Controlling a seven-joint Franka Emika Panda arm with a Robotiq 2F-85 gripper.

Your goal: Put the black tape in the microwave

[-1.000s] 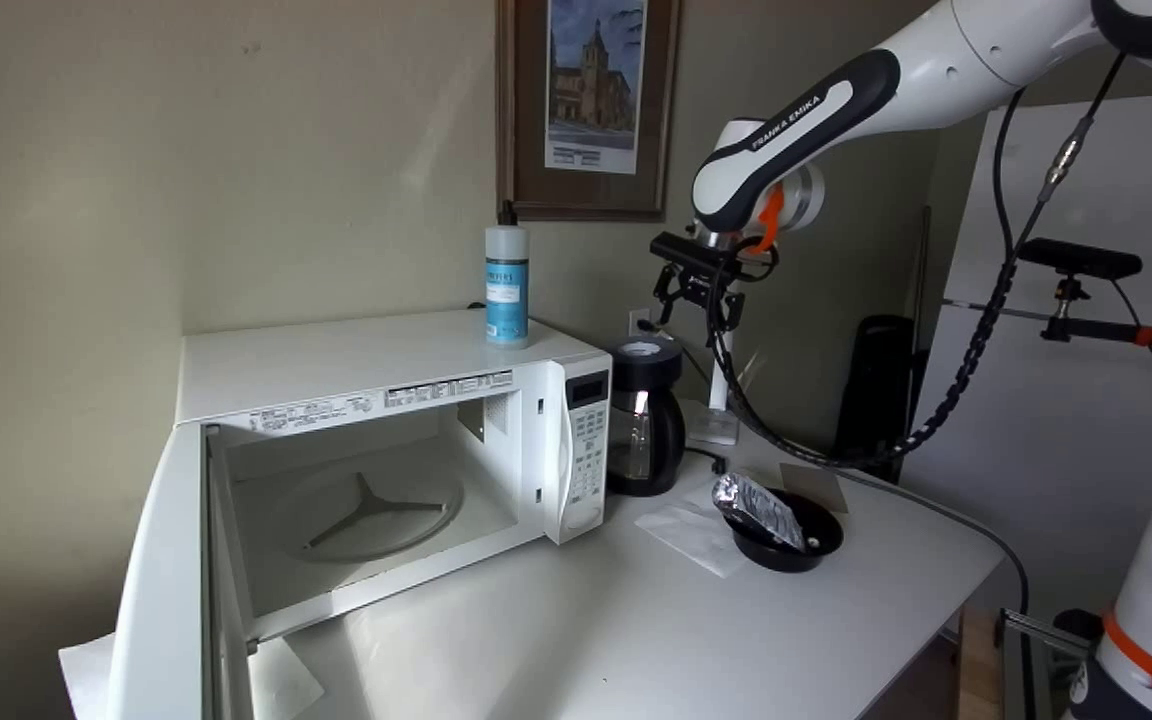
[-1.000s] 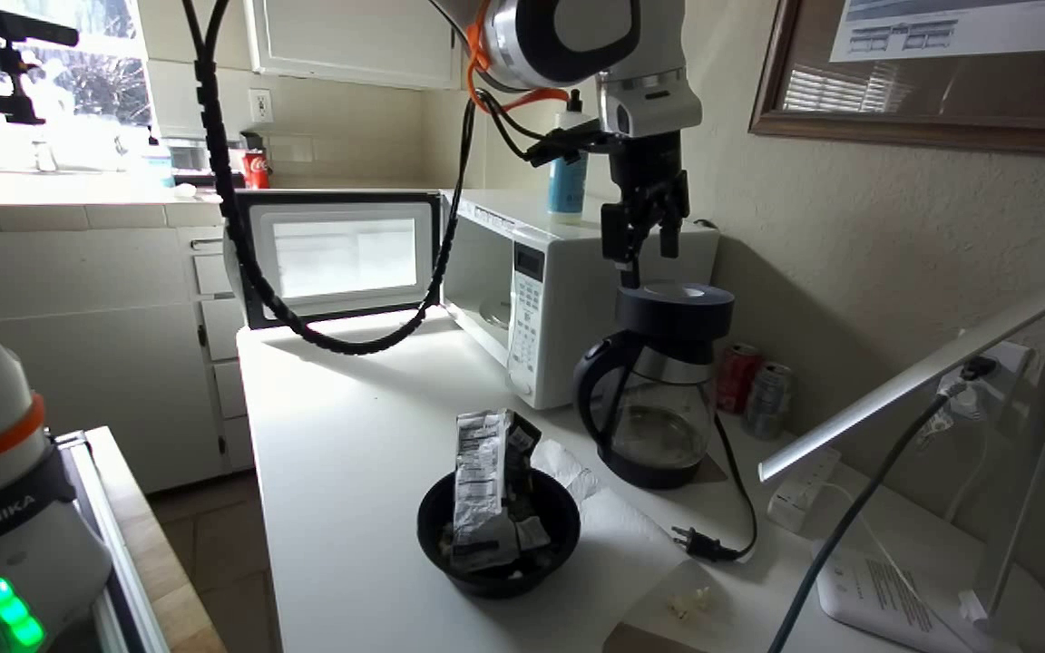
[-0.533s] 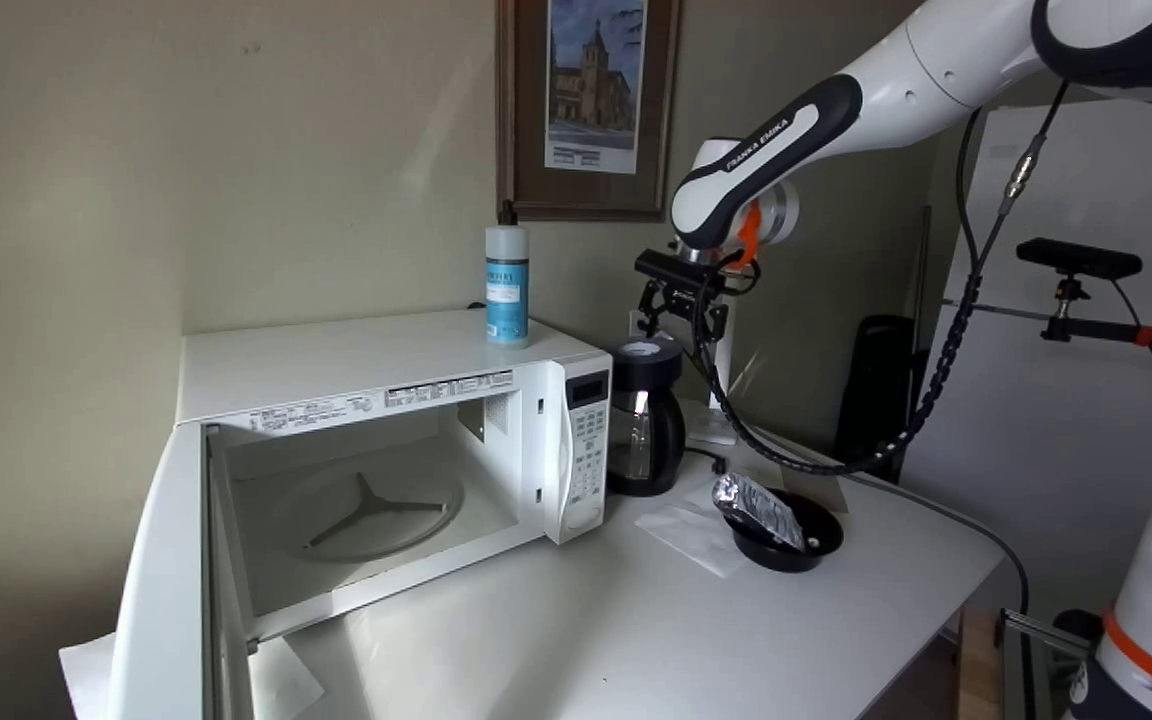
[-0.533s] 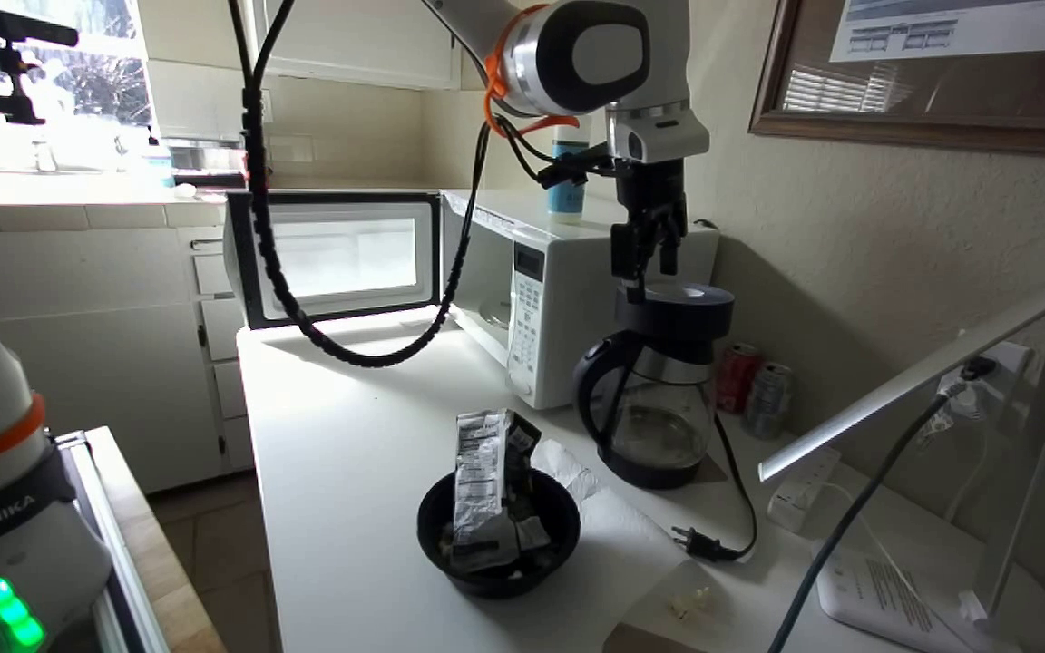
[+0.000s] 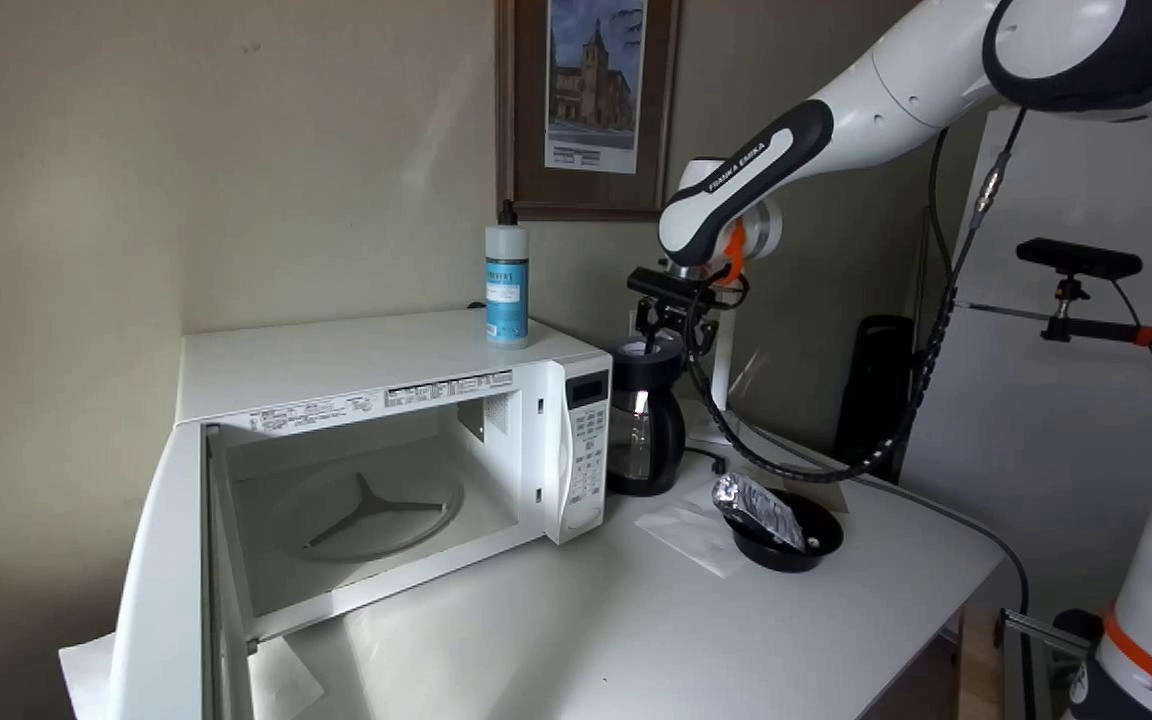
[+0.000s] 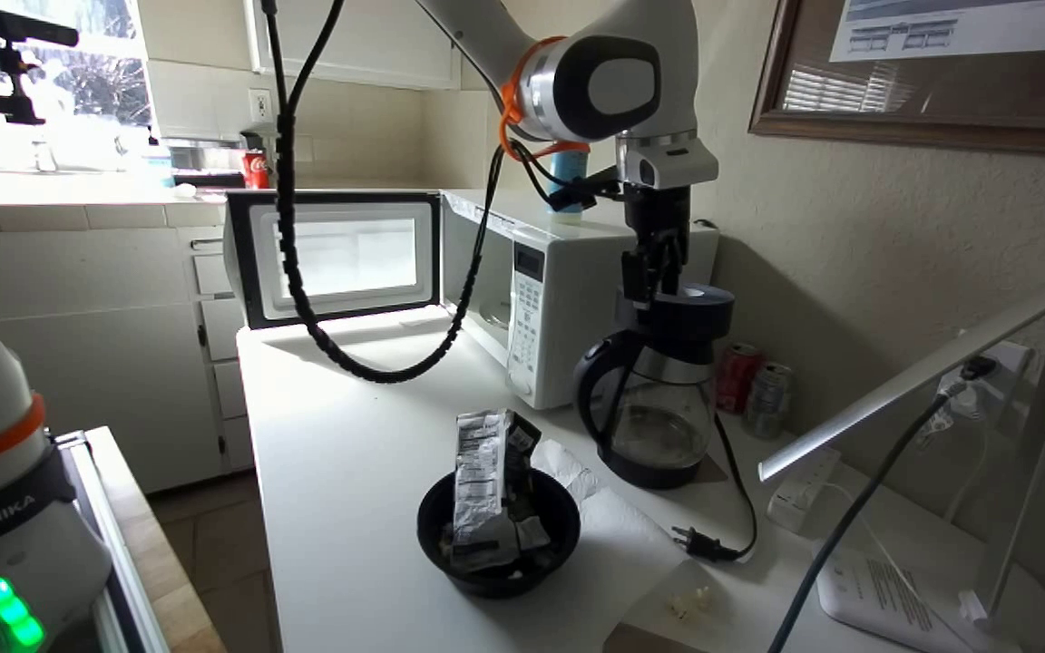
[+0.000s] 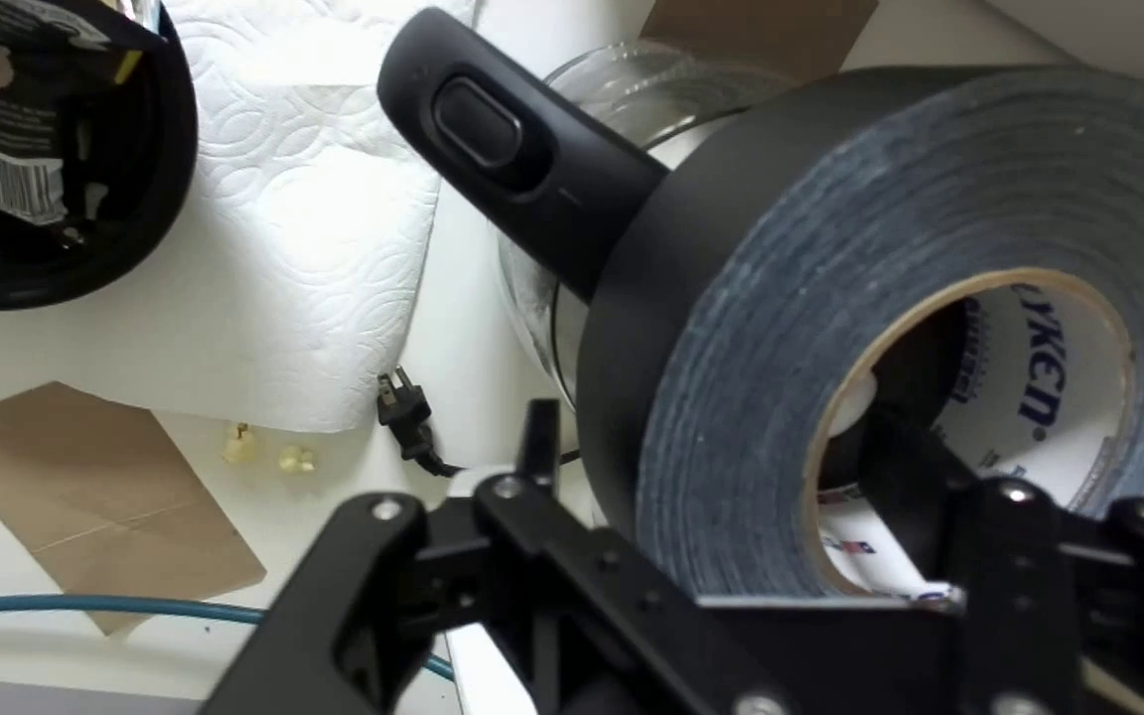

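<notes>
Black tape [image 7: 731,397]: thick roll, matte black outside, ringed grey-blue face, pale printed core; lay flat atop the coffee jug [image 6: 659,435].
Fingers [image 7: 539,437]: were spread, one inside the core, one outside the roll.
Microwave [image 5: 366,365]: stood door-open beside the jug.

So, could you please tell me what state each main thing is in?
Black tape: resting flat on the coffee jug
Gripper: open, straddling one side of the tape
Coffee jug: upright
Microwave: open, no tape inside
Bottle: upright on the microwave
Bowl: upright, holding a wrapper
Loose plug: unplugged
</notes>
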